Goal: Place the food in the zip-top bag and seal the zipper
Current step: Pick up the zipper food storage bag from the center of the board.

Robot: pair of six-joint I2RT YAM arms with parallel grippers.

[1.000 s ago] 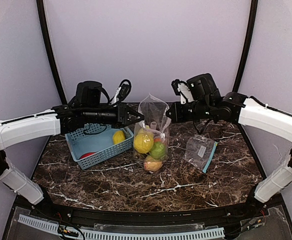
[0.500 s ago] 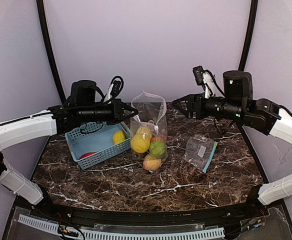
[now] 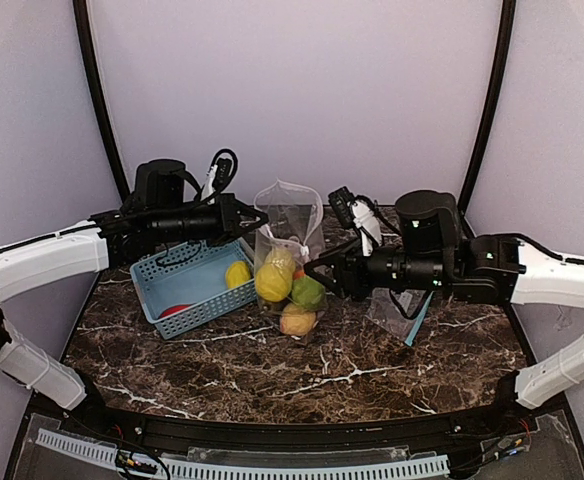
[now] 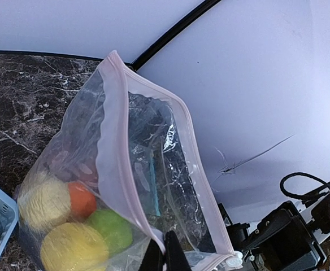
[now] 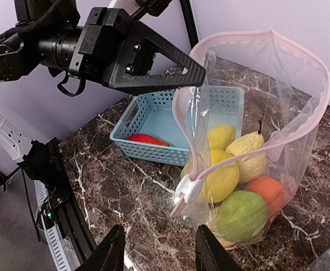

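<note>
The clear zip-top bag (image 3: pixel 290 222) with a pink zipper rim hangs open-mouthed above the table. My left gripper (image 3: pixel 259 217) is shut on its rim (image 4: pixel 164 244) at the left corner. Inside lie food pieces: a lemon (image 5: pixel 220 180), a green apple (image 5: pixel 241 215), an orange (image 5: pixel 268 191) and a pale pear (image 5: pixel 250 155). The white slider (image 5: pixel 188 189) dangles at the bag's near corner. My right gripper (image 5: pixel 160 257) is open and empty, just short of the slider, low beside the bag (image 3: pixel 317 270). Another lemon (image 3: pixel 237 273) and a red piece (image 3: pixel 175 310) lie in the basket.
The light-blue perforated basket (image 3: pixel 194 292) stands left of the bag, under my left arm. A second, flat clear bag (image 3: pixel 402 303) with a teal edge lies on the dark marble table (image 3: pixel 272 370) under my right arm.
My right gripper let go of the bag's rim, pulled back to the right, then swung down and in beside the bag, open. The left arm drew the bag slightly left.
</note>
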